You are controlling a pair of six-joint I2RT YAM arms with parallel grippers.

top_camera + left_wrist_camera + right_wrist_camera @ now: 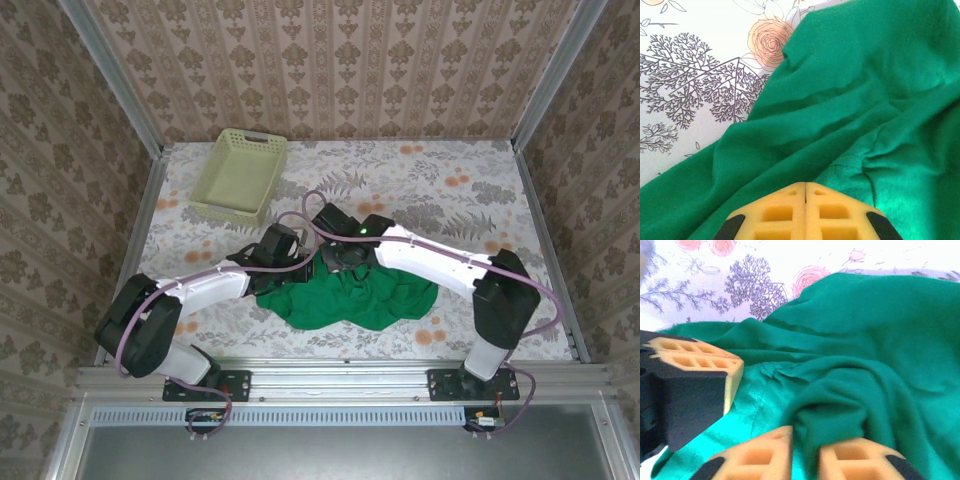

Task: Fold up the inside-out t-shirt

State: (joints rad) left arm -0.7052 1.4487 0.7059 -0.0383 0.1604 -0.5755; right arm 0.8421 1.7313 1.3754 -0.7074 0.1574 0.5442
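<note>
Pinches a fold of crumpled green t-shirt (880, 340) in the narrowly parted right gripper (807, 460); holds the left gripper (805, 187) fully shut, tips against the cloth.

No legible text or labels

White-shelled arms (210, 290), black joints (145, 335), purple cables (150, 295), yellow honeycombed claw fingers (785, 212).

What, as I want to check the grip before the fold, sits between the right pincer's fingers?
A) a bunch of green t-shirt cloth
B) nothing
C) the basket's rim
A: in the right wrist view, a bunched fold of the green t-shirt is pinched between the two fingers of the right pincer.
</note>
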